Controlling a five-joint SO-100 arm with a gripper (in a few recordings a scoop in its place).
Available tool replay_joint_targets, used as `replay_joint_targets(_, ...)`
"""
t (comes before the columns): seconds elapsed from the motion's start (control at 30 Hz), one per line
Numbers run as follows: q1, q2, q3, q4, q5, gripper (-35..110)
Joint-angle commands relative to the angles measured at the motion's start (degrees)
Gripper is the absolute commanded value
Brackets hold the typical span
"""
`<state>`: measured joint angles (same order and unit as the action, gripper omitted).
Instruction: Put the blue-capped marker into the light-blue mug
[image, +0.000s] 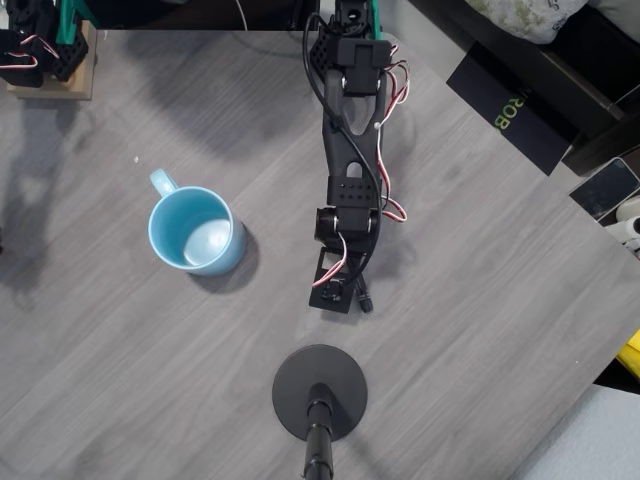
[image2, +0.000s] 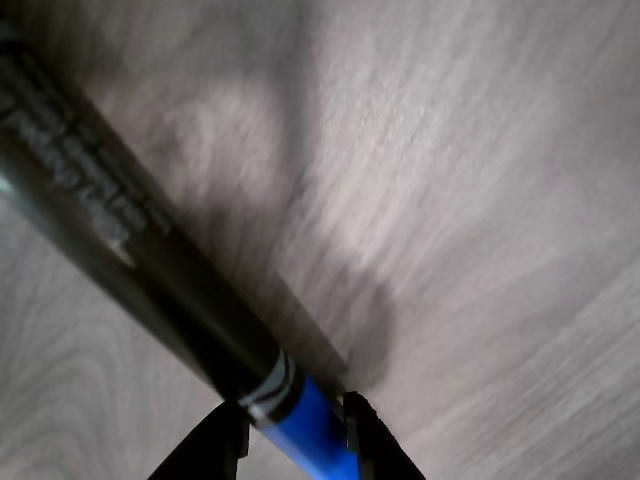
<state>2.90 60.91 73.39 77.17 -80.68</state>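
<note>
Two black fingertips (image2: 228, 440) of the gripper (image2: 296, 440) are closing around the blue-capped marker (image2: 150, 270) at the bottom edge of the wrist view, pinching it right where the blue cap meets the black barrel; the jaws are standing on either side of the pen with the cap between them, so the hold is looking like a grasp on the marker, though whether it is lifting clear of the grey wood-grain table (image2: 480, 200) cannot be told. The barrel is running from the fingers up toward the upper left of that frame, its printed lettering blurred, a dark shadow lying just beside it on the tabletop. In the overhead view the gripper (image: 335, 290) is pointing down near the centre of the frame, at the end of the black arm (image: 350, 150) that is reaching in from the top edge (the pen's black barrel end is sticking out just to the right of the wrist there). The light-blue mug (image: 195, 230) is standing upright well apart from it, at centre left, handle toward the upper left, mouth open and nothing visible inside. A round black stand base (image: 320, 392) is sitting at the bottom centre. The marker is likely to be light, stiff and smooth-sided; held so near the cap end, the long barrel may be prone to swinging or slipping, so a firm squeeze is seeming wise
</note>
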Motion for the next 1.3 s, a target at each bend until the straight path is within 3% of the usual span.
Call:
replay_joint_targets(0.0,-0.44,-0.18,-2.72,-0.26,-0.35,14)
replay_joint_targets(0.23,-0.70,-2.29,-3.43,-1.32,-1.41,0)
replay_joint_targets(0.73,-1.14,4.39,-3.52,-0.35,0.79,0)
replay_joint_targets(1.27,-3.52,28.04,-4.66,3.08,17.31,0)
